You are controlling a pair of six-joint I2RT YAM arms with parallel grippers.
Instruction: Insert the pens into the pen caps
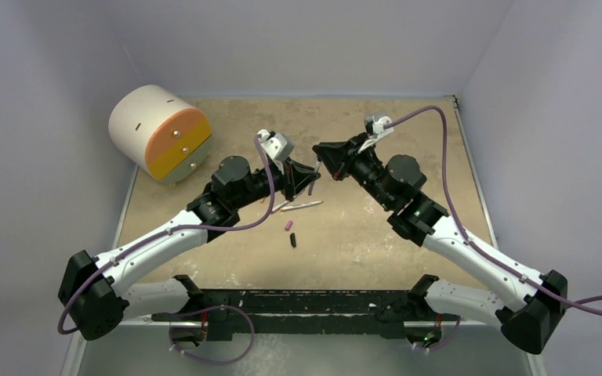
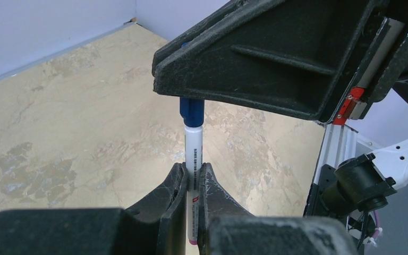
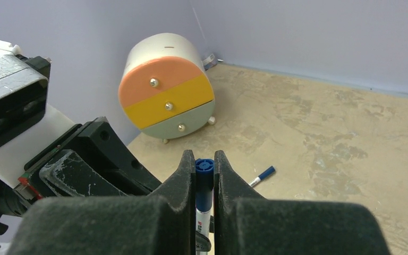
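White pen [image 2: 193, 144] upright, clamped in left gripper [image 2: 193, 170]. Dark blue cap [image 2: 192, 112] sits over its top end, pinched by right gripper [image 3: 205, 159]. Pink cap [image 1: 289, 225] and black cap [image 1: 292, 240] loose on table [image 1: 376, 235]. Drawer unit [image 1: 161, 133]: drawers closed, contents hidden.

The top camera sits high behind the near edge of the table [image 1: 345, 235], looking down on all of it from afar, with the drawers [image 1: 161, 133] at far left. The right wrist camera, low and close, faces the drawers. The left wrist camera, as close, faces away from them. Both wrist views share the pen [image 2: 193, 154] and cap [image 2: 192, 112], which look tiny from the top, right of the drawers.
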